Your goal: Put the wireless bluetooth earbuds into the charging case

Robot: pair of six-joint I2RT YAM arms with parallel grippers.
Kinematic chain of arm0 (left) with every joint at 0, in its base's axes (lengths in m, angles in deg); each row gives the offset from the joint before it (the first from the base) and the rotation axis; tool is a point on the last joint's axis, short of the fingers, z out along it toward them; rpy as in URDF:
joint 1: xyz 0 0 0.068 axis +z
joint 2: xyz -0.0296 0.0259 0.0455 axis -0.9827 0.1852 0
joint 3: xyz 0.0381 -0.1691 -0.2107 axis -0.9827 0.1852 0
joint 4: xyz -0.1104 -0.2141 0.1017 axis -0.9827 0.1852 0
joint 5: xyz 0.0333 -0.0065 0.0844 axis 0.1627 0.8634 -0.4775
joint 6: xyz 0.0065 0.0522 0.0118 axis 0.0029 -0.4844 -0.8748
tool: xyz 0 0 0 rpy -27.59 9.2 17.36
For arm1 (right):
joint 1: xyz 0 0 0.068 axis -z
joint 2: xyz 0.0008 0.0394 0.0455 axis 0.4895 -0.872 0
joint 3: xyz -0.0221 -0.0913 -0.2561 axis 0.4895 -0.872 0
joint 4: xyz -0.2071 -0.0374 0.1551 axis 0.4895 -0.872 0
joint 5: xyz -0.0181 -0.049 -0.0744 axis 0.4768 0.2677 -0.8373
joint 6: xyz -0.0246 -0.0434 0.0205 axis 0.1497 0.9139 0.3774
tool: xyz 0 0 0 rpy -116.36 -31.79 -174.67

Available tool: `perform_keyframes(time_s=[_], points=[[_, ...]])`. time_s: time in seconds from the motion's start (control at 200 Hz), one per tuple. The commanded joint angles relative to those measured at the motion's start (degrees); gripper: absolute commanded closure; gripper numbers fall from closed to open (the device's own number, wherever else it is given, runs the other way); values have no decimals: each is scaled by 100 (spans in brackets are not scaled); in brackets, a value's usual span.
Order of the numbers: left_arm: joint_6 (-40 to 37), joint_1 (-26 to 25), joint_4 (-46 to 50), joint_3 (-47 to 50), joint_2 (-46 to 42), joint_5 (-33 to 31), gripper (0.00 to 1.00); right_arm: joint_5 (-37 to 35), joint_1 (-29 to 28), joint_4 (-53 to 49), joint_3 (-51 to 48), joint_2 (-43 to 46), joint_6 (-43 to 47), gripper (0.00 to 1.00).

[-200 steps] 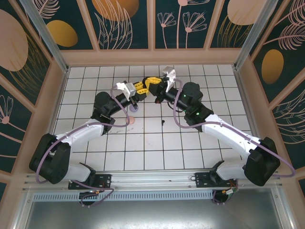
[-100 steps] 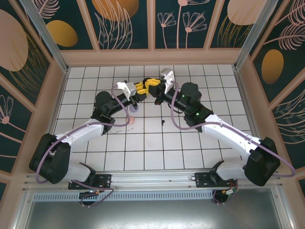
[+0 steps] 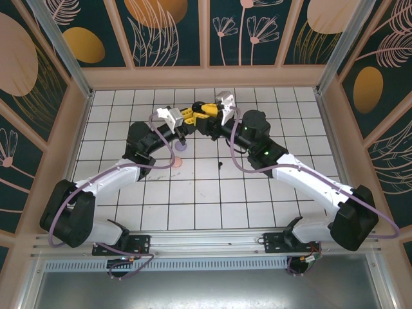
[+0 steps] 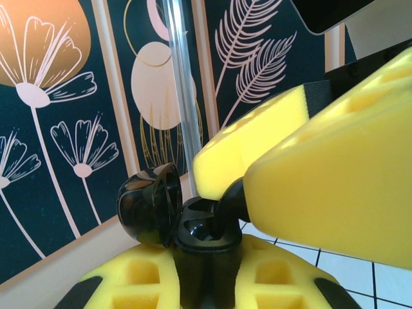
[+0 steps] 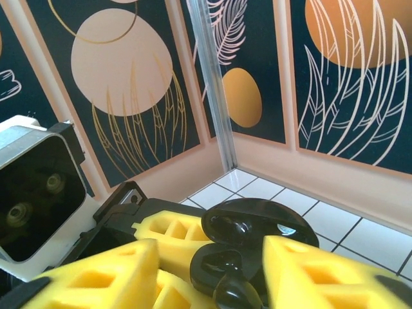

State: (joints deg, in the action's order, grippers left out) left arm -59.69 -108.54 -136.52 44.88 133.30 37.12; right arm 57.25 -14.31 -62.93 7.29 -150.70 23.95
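- Where the arms leave the near edge of the counter [image 3: 212,193], both reach forward and bend inward. Their wrists meet head-on over the far-middle tiles.
- Short of the claws, on the counter, sit a black speck [image 3: 220,164] and what we read as the pink earbuds [image 3: 179,162] and purple earbuds [image 3: 181,147]. The pink and purple lie close together just beside the left arm, too small to make out any shape.
- Left claw [image 3: 187,118] is clenched on the charging case [image 4: 203,233]. It holds the case off the counter with the wells facing up and the lid [image 4: 149,205] swung open.
- Black earbud [image 4: 230,201] has its lower end in a well of the case. Its long axis is tilted, with the top leaning toward the right claw [image 3: 205,109].
- Right claw's fingers [image 5: 96,277] are parted, the earbud sits in the gap, and neither pad visibly presses it. We read the claw as released.
- Key relation: the earbud sits between the right claw's fingertips with the case directly under it, so the right arm is the nearer one.
- Our judgement: we can't confirm the earbud is seated. The next move wants a clean back-off along the earbud's axis, with no side drag that could tip it out.
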Motion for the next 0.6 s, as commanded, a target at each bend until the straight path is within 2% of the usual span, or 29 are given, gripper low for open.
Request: perform_keyframes(time_s=[0.0, 0.25, 0.596], points=[[148, -5, -536, -208, 6, -16, 100, -224, -24, -385, 265, -17, -201, 47], [172, -4, -606, -87, 50, -123, 100, -382, 0, -769, 744, -34, -488, 26], [230, -5, -681, -2, 147, -161, 100, -69, 62, -893, 1216, -47, -1008, 17]])
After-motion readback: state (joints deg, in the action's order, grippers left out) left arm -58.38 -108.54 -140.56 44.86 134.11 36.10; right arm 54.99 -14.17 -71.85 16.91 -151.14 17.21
